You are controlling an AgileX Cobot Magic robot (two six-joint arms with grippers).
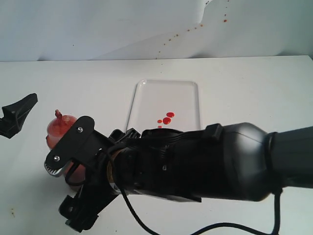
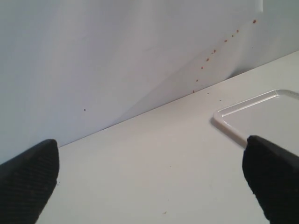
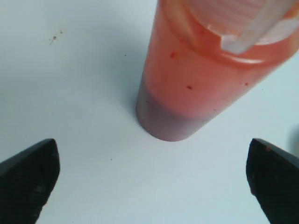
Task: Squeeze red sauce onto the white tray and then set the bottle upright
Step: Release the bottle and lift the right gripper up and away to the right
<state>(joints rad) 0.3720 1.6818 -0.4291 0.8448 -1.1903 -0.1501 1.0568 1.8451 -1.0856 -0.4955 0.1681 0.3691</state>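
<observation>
Bottle [image 3: 187, 79] upright, clear of wide-spread right end effector [image 3: 152, 158], left end effector [image 2: 152, 149] spread, empty

We've got bright red sauce drops [image 1: 167, 119] on the white tray [image 1: 146, 98], orange-red translucent bottle [image 3: 196, 79] with darker red-brown base, black cross-hatched left gripper [image 2: 150, 161]

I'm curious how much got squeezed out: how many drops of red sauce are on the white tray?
4 red sauce drops on the white tray: three clustered mid-tray, one nearer the camera, at the right arm's edge. The arm may hide more.
</observation>
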